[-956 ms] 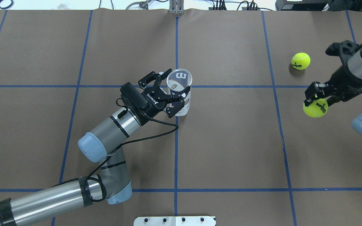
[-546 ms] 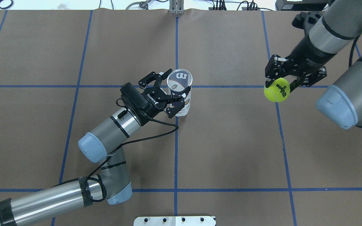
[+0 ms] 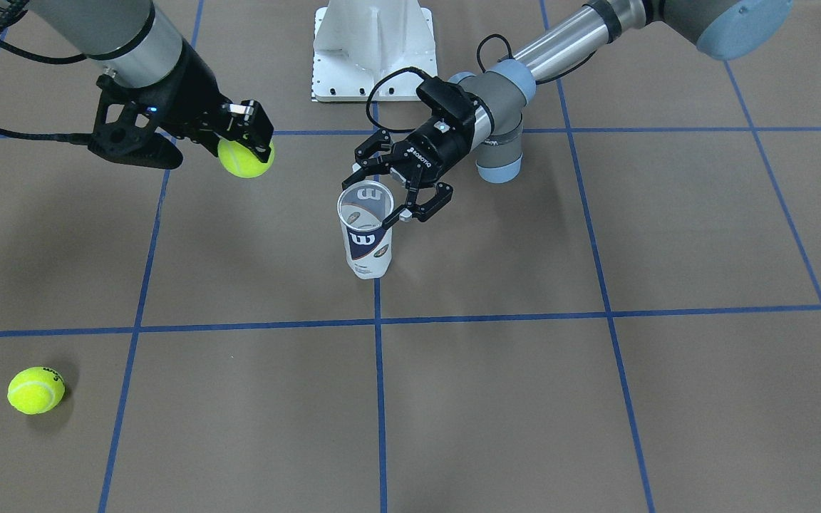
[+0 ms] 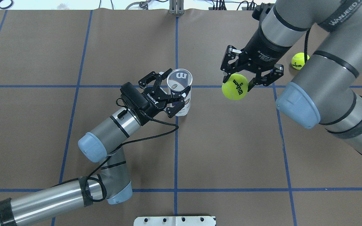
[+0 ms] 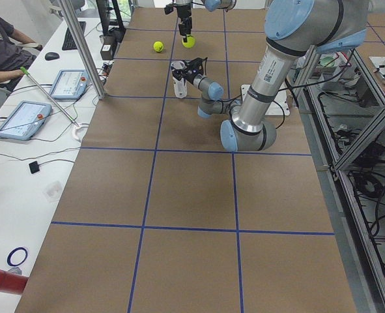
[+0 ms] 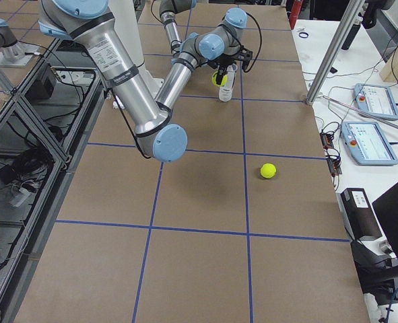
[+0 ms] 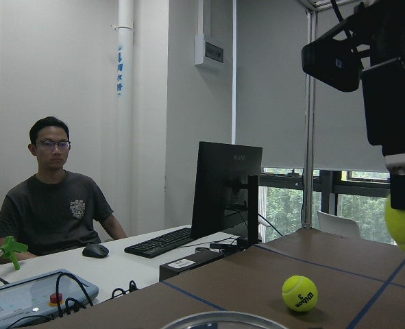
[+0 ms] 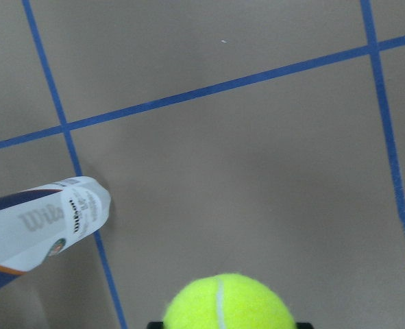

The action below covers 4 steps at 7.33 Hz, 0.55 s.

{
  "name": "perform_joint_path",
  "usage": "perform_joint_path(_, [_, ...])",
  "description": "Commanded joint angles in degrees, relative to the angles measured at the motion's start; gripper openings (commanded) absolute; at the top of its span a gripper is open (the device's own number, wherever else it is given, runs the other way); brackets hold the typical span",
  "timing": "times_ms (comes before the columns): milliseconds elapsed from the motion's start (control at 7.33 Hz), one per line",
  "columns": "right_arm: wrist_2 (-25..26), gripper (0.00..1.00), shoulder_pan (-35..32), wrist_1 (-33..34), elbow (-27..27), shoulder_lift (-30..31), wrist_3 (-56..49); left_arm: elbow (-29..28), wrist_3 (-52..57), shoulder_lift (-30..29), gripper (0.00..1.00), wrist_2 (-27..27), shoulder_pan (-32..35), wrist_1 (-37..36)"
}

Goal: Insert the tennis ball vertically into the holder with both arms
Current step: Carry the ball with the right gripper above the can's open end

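Note:
The holder (image 4: 181, 99) is a clear tube with a navy "W" label (image 3: 365, 241), standing upright and open-topped near the table's middle. My left gripper (image 4: 178, 81) grasps it just below the rim, one finger on each side (image 3: 380, 194). To the holder's right, above the table, my right gripper (image 4: 236, 84) is shut on a yellow tennis ball (image 4: 234, 88) (image 3: 244, 157). In the right wrist view that ball (image 8: 223, 301) fills the bottom edge, with the holder (image 8: 44, 219) off to the left. The left wrist view catches only the holder's rim (image 7: 223, 320).
A second tennis ball (image 4: 299, 60) (image 3: 35, 390) lies on the table at the far right, partly behind the right arm. The white pedestal base (image 3: 371, 50) sits at the robot's edge. A person (image 7: 51, 199) sits at a side desk with a monitor and tablets (image 5: 23, 117).
The right arm has lifted the tennis ball and carried it leftwards from the far right towards the holder. The left arm and holder have not moved.

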<state>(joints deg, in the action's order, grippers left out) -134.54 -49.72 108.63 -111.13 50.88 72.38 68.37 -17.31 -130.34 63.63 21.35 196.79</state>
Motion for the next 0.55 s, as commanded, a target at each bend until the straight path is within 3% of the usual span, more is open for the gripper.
perform_joint_path(0, [0.2,0.0,0.7,-4.2,4.9,-4.8,4.9,0.0,0.0,0.0,0.78,0.0,0.0,0.0])
perform_joint_path(273, [1.6,0.0,1.1,-8.2,9.6,-8.5,8.6,0.0,0.0,0.0,0.82,0.0,-0.1,0.0])
perform_joint_path(410, [1.6,0.0,1.1,-8.2,11.5,-10.3,9.4,0.0,0.0,0.0,0.91,0.0,0.0,0.0])
